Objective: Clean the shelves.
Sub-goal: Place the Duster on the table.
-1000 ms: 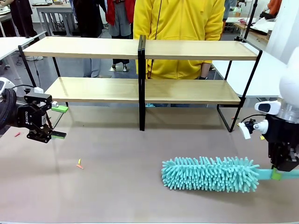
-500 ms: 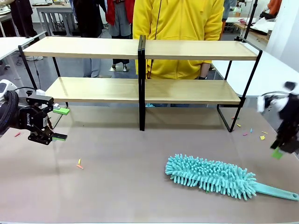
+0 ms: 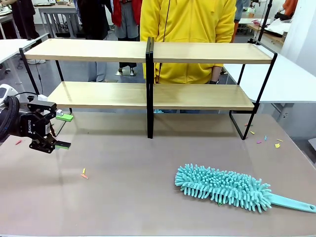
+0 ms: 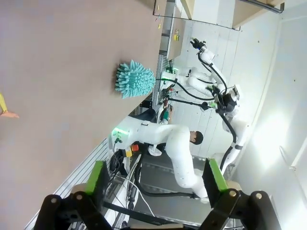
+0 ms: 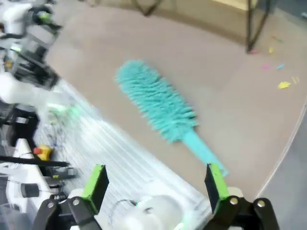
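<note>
The shelves point(image 3: 148, 94) stand across the far half of the table, two light-wood boards in a black frame with a central post. A teal duster point(image 3: 224, 187) lies flat on the brown table at the front right, handle pointing right; it also lies in the right wrist view point(image 5: 158, 103) and, end-on, in the left wrist view point(image 4: 135, 79). My left gripper point(image 3: 61, 131) hovers open at the table's left edge, nothing between its green pads point(image 4: 97, 176). My right gripper point(image 5: 156, 184) is open high above the table, clear of the duster.
A person in a yellow top point(image 3: 187, 29) stands behind the shelves. Small coloured scraps lie on the table near the left point(image 3: 84, 173) and by the right shelf leg point(image 3: 266, 140). White tables flank both sides.
My right gripper let go of the duster's handle and withdrew up and right out of the front view. The duster dropped flat, slightly turned. The left gripper barely moved.
</note>
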Motion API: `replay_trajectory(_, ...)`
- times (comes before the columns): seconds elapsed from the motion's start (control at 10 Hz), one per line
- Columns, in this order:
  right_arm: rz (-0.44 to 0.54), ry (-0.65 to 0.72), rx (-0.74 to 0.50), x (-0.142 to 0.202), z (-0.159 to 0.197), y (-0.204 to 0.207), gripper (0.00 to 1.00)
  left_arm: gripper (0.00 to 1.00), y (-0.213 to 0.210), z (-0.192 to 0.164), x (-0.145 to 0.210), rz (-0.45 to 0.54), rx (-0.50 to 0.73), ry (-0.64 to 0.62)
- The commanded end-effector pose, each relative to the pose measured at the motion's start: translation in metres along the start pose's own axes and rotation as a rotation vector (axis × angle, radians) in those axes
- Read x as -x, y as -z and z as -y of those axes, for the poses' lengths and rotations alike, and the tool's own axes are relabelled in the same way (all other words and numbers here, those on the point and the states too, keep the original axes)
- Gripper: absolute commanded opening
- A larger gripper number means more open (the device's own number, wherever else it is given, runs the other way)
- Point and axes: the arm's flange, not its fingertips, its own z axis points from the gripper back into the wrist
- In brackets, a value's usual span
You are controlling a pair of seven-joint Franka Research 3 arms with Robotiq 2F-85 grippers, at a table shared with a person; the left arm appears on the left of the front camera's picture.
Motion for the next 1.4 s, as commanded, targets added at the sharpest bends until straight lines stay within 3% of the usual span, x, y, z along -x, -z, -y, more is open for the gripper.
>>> replay_trajectory(0.0, -0.030, -0.061, 0.100, -0.0226, 0.0186, 0.0145, 0.99, 1.00, 0.0002, 0.0011, 0.0016, -0.006, 0.016, 0.003)
replay_trajectory(1.3, -0.030, -0.061, 0.100, -0.0226, 0.0186, 0.0145, 0.99, 1.00, 0.0002, 0.0011, 0.0016, -0.006, 0.016, 0.003)
